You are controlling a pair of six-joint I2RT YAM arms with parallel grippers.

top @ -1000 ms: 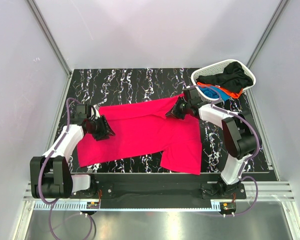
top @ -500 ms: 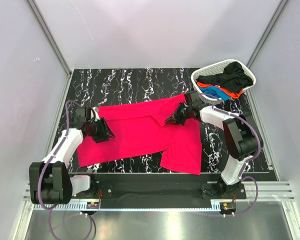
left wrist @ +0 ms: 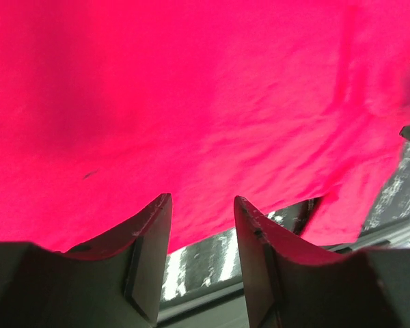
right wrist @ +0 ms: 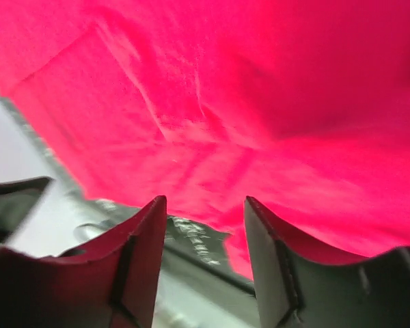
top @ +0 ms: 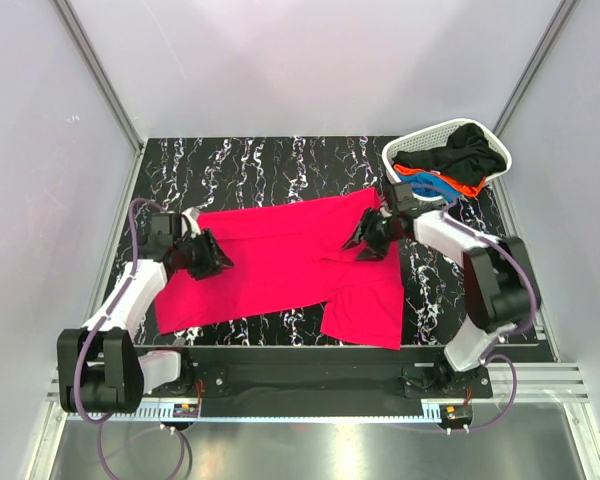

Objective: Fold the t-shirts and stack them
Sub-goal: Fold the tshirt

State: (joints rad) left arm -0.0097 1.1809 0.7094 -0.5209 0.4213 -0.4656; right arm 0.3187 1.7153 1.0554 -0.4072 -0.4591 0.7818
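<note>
Pinkish-red t-shirt (top: pixel 280 265) lies spread flat at table centre in the top view, with the other shirts (top: pixel 450 165) in the basket (top: pixel 435 132) at two o'clock. Your left gripper (top: pixel 212 258) sits at its nine o'clock end and your right gripper (top: pixel 368 238) at three. Left wrist view: jaws apart and empty, the shirt's edge just beyond them. Right wrist view: jaws apart over wrinkled cloth, nothing pinched. Pinch both edges together and keep the cloth taut.

Nothing here can be read from where I stand. The pinkish-red t-shirt (top: pixel 280 265) is plain cloth with no print or tag showing, and the white basket (top: pixel 446 125) bears no legible mark. The small parts on the near rail (top: pixel 310 412) are too tiny to make out any lettering.
</note>
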